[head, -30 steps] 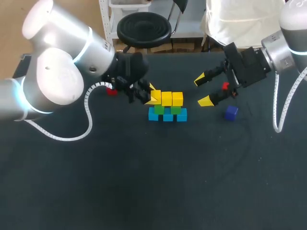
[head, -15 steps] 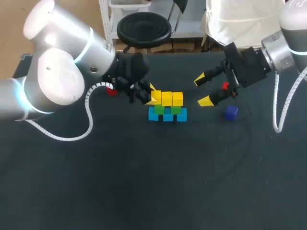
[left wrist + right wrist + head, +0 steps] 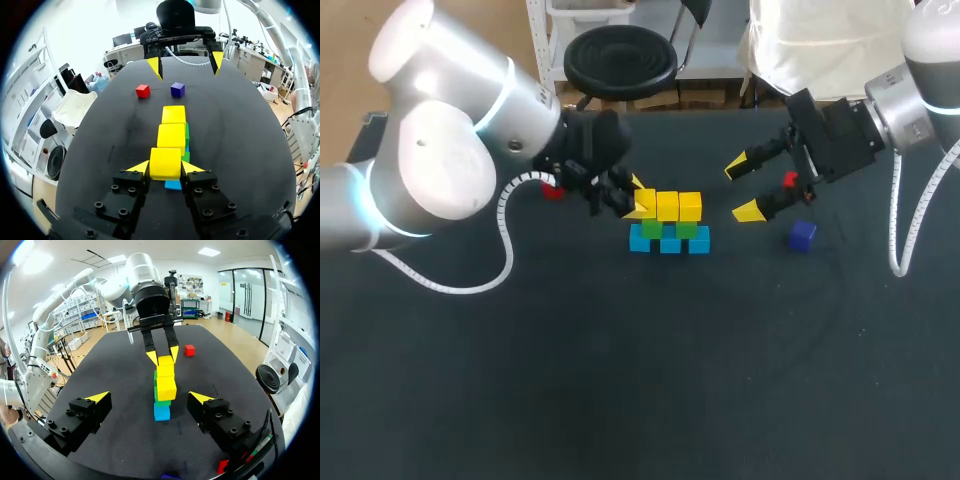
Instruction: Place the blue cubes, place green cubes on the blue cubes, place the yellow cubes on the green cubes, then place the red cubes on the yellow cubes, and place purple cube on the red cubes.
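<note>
Left gripper (image 3: 165, 169) grasps end yellow cube (image 3: 165, 161) of 3, atop green cubes (image 3: 670, 231) toward the table (image 3: 620, 380) far edge; right gripper (image 3: 742, 188) spread wide; advise: square flush with neighbour, release gently, retreat straight back.

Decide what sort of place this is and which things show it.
Probably a robotics lab bench: a black table, a yellow-tipped left gripper shut on the end yellow cube of a tiered stack of blue, green and yellow cubes, and an open right gripper opposite.
</note>
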Robot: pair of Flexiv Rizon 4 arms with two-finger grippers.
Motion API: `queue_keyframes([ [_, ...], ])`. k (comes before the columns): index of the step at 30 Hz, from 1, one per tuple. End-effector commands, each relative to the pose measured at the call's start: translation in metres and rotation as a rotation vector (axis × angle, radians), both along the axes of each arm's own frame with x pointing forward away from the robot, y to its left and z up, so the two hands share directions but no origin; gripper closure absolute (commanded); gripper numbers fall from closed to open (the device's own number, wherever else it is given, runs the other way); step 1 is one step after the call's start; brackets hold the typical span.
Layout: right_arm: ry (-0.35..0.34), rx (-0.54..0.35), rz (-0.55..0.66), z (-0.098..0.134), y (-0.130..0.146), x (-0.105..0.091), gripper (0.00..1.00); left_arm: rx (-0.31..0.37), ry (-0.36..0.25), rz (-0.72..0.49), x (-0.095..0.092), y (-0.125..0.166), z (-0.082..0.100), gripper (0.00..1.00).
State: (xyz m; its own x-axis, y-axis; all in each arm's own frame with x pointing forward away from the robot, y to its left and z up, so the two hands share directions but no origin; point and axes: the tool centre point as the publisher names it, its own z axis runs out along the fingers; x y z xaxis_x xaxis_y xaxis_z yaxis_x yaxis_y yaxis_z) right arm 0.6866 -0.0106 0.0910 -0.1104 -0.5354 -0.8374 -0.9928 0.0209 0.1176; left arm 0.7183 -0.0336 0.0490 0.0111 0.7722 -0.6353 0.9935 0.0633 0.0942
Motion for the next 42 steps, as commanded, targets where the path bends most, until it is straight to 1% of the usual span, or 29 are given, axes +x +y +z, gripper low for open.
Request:
queue_keyframes([
  [1, -0.001, -0.001, -0.001, 0.0004, -0.0001, -0.0006, 0.00, 0.002, -0.004, -0.001, -0.0016, 0.0009, 0.0031, 1.00],
  [16, -0.001, -0.001, -0.001, 0.0004, -0.0001, -0.0006, 0.00, 0.011, -0.003, -0.008, -0.0065, 0.0004, 0.0027, 1.00],
  [34, -0.001, -0.001, -0.001, 0.0004, -0.0001, -0.0006, 0.00, 0.013, 0.007, -0.001, -0.0043, -0.0009, 0.0003, 1.00],
  [36, -0.001, -0.001, -0.001, 0.0004, -0.0001, -0.0006, 0.00, 0.011, 0.009, -0.001, -0.0045, -0.0013, 0.0000, 0.92],
  [37, -0.001, -0.001, -0.001, 0.0004, -0.0001, -0.0006, 0.00, 0.010, 0.009, -0.001, -0.0046, -0.0014, -0.0001, 0.91],
  [40, -0.001, -0.001, -0.001, 0.0004, -0.0001, -0.0006, 0.00, 0.010, 0.012, 0.002, -0.0048, -0.0015, -0.0002, 0.76],
  [41, -0.001, -0.001, -0.001, 0.0004, -0.0001, -0.0006, 0.00, 0.010, 0.012, 0.004, -0.0048, -0.0015, -0.0003, 0.73],
  [42, -0.001, -0.001, -0.001, 0.0004, -0.0001, -0.0006, 0.00, 0.011, 0.011, 0.009, -0.0049, -0.0015, -0.0003, 0.67],
])
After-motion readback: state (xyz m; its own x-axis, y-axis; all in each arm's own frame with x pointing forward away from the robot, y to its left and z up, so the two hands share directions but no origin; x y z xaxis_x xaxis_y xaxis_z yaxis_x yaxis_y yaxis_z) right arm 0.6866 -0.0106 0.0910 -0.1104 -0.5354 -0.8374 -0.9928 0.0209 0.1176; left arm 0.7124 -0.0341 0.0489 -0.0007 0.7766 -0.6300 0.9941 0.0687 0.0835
